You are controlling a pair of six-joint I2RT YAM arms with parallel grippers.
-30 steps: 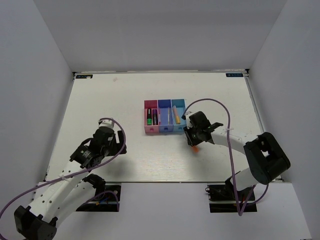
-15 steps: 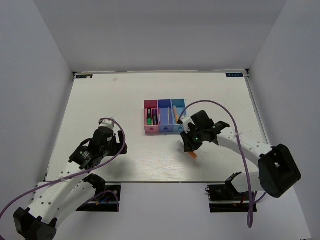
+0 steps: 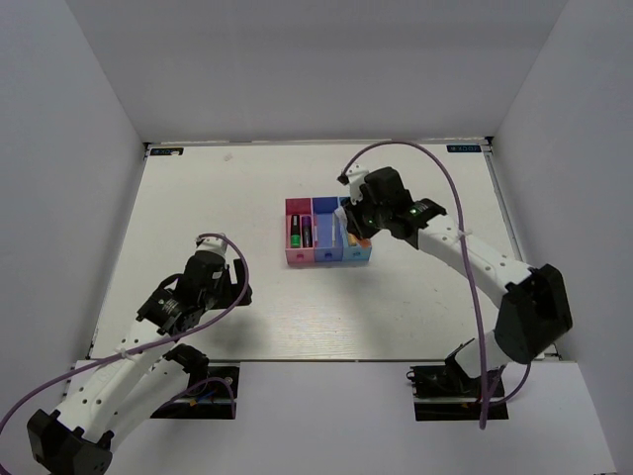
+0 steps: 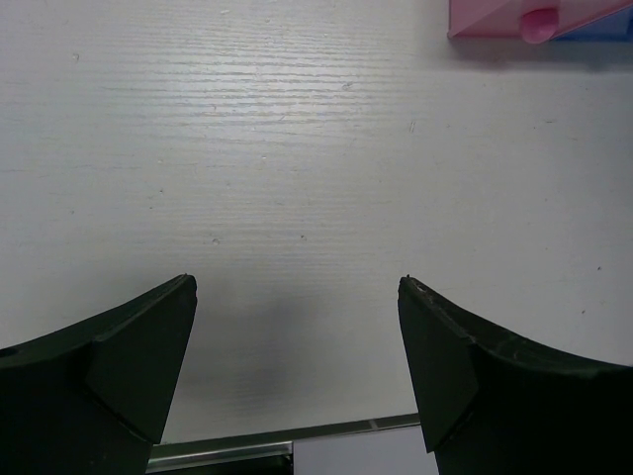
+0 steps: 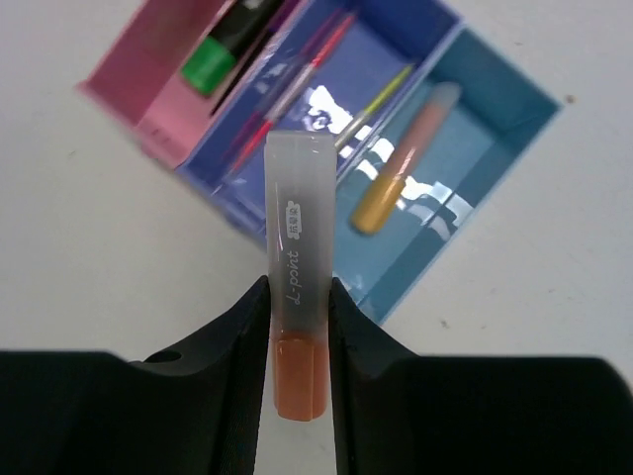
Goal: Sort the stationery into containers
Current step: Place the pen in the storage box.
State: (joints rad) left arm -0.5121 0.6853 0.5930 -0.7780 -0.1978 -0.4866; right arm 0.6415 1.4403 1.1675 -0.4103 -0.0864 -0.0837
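My right gripper (image 3: 362, 235) is shut on the orange-grey marker (image 5: 297, 267) and holds it in the air over the three joined bins (image 3: 327, 255), near the light blue one (image 5: 475, 168). The pink bin (image 5: 148, 99) holds the green highlighter (image 5: 213, 61). The blue-purple bin (image 5: 396, 30) holds thin pink and yellow sticks (image 5: 371, 104). The light blue bin holds the short orange-yellow marker (image 5: 401, 163). My left gripper (image 4: 297, 297) is open and empty over bare table, left of the bins; it also shows in the top view (image 3: 213, 277).
The white table (image 3: 247, 198) is walled by white panels on three sides. The pink bin's front corner shows at the top right of the left wrist view (image 4: 524, 20). The table's near edge lies just under my left gripper (image 4: 297, 440).
My right gripper has lifted the orange-grey marker from the table right of the bins and carried it up and left, over the light blue bin. The left arm has not moved.
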